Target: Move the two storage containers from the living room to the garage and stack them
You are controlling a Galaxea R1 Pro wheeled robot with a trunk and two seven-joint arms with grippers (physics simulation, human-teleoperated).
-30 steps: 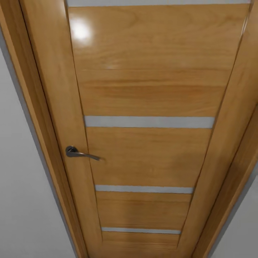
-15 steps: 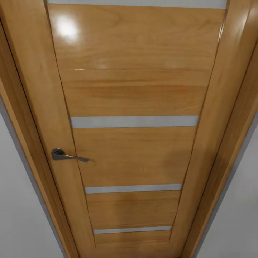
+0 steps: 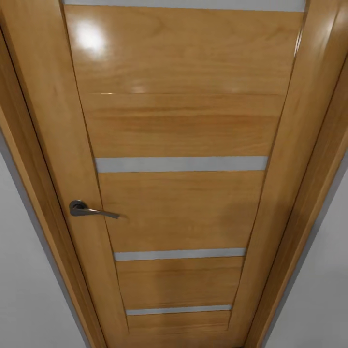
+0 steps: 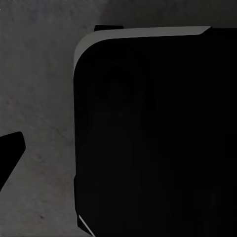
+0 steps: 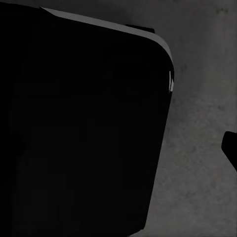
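A closed, glossy honey-coloured wooden door [image 3: 183, 125] with pale horizontal strips is seen from the head camera, flanked by plain pale grey wall [image 3: 29, 290]. A dark metal lever handle [image 3: 92, 210] is fitted on its left stile. Beneath each wrist, dark grey mottled concrete floor [image 4: 39, 89] is seen beside a black rounded robot body [image 4: 153, 138]. Whether either gripper is released or clenched cannot be told.

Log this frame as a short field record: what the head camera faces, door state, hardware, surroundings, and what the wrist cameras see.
facing: glossy honey-coloured wooden door with horizontal pale grey strips
door state: appears shut within its wooden frame
hardware: dark metal lever handle on the door's left side
surroundings: plain pale grey wall on both sides
left wrist view: dark grey mottled concrete floor beside a black rounded body
right wrist view: same floor, another black body
storage containers: not visible
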